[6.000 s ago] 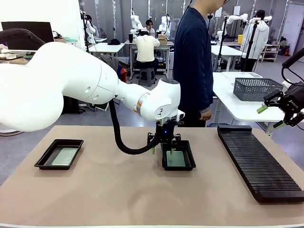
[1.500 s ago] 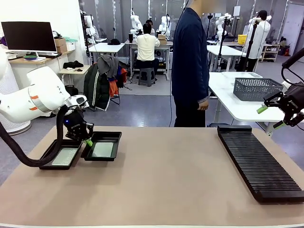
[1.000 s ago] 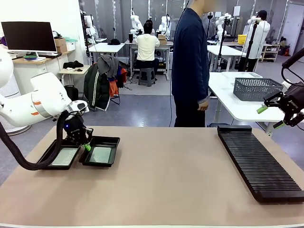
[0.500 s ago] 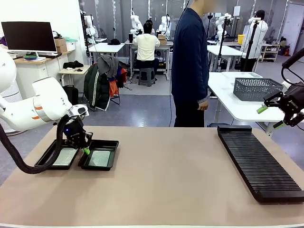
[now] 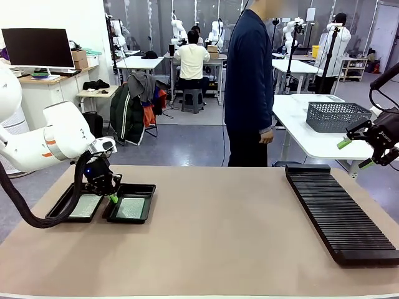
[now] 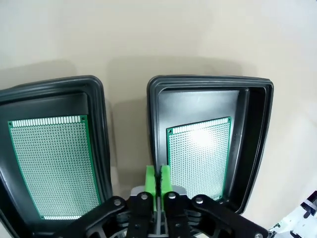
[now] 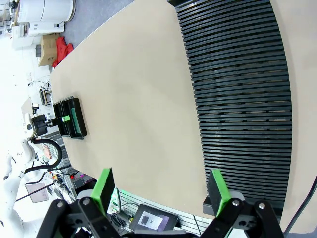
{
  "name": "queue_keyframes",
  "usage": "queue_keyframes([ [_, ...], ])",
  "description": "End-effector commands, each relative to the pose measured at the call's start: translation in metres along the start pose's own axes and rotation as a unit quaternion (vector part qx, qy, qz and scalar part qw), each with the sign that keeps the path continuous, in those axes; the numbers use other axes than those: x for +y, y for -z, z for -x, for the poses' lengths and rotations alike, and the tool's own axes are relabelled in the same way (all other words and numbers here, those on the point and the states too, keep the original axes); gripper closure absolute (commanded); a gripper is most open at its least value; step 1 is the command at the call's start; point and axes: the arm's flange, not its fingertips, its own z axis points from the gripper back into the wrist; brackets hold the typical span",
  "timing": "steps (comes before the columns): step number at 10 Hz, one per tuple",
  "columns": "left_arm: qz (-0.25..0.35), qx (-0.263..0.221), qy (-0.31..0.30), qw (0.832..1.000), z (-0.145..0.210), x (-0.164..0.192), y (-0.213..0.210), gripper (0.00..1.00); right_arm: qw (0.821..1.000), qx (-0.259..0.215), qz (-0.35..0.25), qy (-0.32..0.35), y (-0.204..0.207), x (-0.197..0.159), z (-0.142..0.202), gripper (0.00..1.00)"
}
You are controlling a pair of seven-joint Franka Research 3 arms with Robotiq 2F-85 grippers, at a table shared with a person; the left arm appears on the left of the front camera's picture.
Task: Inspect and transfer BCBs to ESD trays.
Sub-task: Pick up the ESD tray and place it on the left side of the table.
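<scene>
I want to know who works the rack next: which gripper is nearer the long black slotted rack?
Right. The right gripper hangs above the rack by its far end; the left gripper is across the table at the ESD trays.

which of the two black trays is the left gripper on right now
The tray nearer the table's middle. The left gripper sits at that tray's rim, on the side facing the other tray, which lies apart toward the table's left edge. Each holds a green board.

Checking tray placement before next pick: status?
Left gripper jaws near-shut at the right tray's rim, grip unclear; right gripper open, idle above the slotted rack. Both ESD trays side by side, a BCB in each. Nothing in the way.
</scene>
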Motion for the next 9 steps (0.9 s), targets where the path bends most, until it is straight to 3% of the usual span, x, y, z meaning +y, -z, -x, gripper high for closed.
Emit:
queue_keyframes([
  [1, 0.0, -0.005, -0.002, 1.0, 0.001, -0.002, 0.0, 0.44, 1.0, -0.004, 0.006, 0.008, 0.001, 0.001, 0.004, 0.0],
  [2, -0.005, -0.003, -0.003, 1.0, 0.001, -0.003, -0.001, 0.18, 1.0, -0.004, 0.006, 0.008, 0.001, 0.001, 0.004, 0.0],
  [3, -0.007, -0.003, -0.005, 1.0, 0.001, -0.005, -0.003, 0.0, 1.0, -0.004, 0.006, 0.008, 0.001, 0.001, 0.004, 0.0],
  [4, -0.006, -0.004, -0.004, 1.0, 0.001, -0.006, -0.005, 0.28, 1.0, -0.004, 0.006, 0.008, 0.001, 0.001, 0.004, 0.0],
  [5, -0.003, -0.008, 0.003, 1.0, 0.0, -0.011, -0.01, 0.0, 1.0, -0.004, 0.006, 0.008, 0.001, 0.001, 0.004, 0.0],
  [7, -0.018, -0.013, 0.009, 1.0, 0.001, -0.025, -0.03, 0.0, 1.0, -0.004, 0.006, 0.008, 0.001, 0.001, 0.004, 0.0],
  [9, -0.074, -0.007, 0.027, 0.997, 0.01, -0.054, -0.063, 0.0, 1.0, -0.004, 0.006, 0.008, 0.001, 0.001, 0.004, 0.0],
])
